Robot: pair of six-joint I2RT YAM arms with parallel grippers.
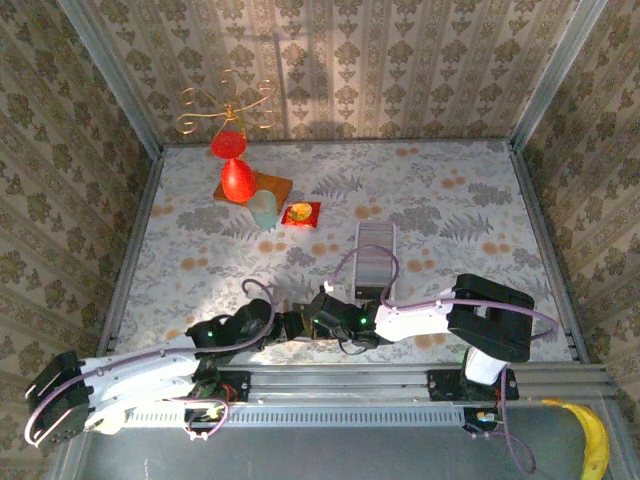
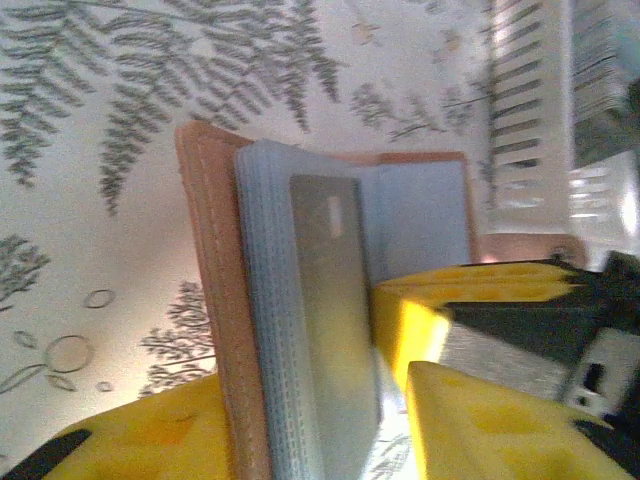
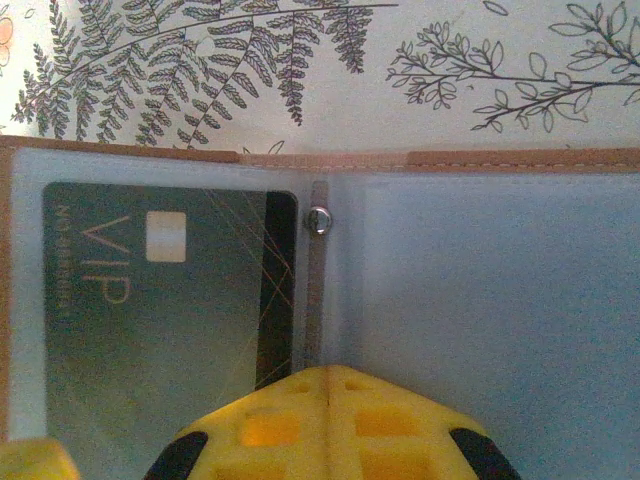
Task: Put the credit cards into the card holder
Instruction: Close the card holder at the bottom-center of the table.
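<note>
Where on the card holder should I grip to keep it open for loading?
Pinch the card holder's raised tan half with its clear sleeves, across their thickness, coming in edge-on from the left arm's side. That half stands on edge, a thin slab easy to straddle; the other half lies flat on the table, offering no lip.

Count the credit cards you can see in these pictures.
1: a dark VIP card in a clear sleeve of the open card holder. Others may be hidden in other sleeves.
</note>
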